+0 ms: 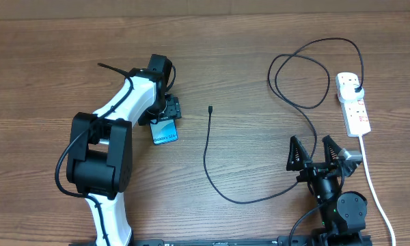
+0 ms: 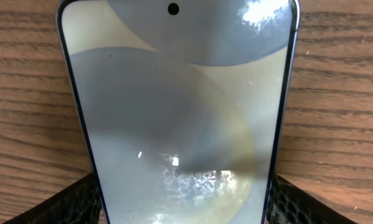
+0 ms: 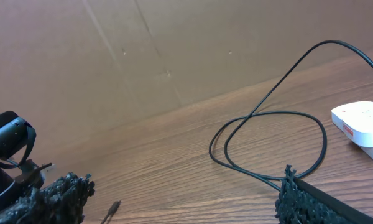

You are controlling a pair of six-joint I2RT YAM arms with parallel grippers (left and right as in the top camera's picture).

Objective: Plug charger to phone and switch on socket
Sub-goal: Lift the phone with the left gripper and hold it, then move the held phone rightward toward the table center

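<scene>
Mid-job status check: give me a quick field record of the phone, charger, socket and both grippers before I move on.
phone: screen up and lit, between the left gripper's fingers
left gripper: shut on the phone's long edges
right gripper: open, empty
charger tip: loose on the table, to the right of the phone, not touching it
charger plug: seated in the socket, at its far end
socket switch: state unreadable
</scene>
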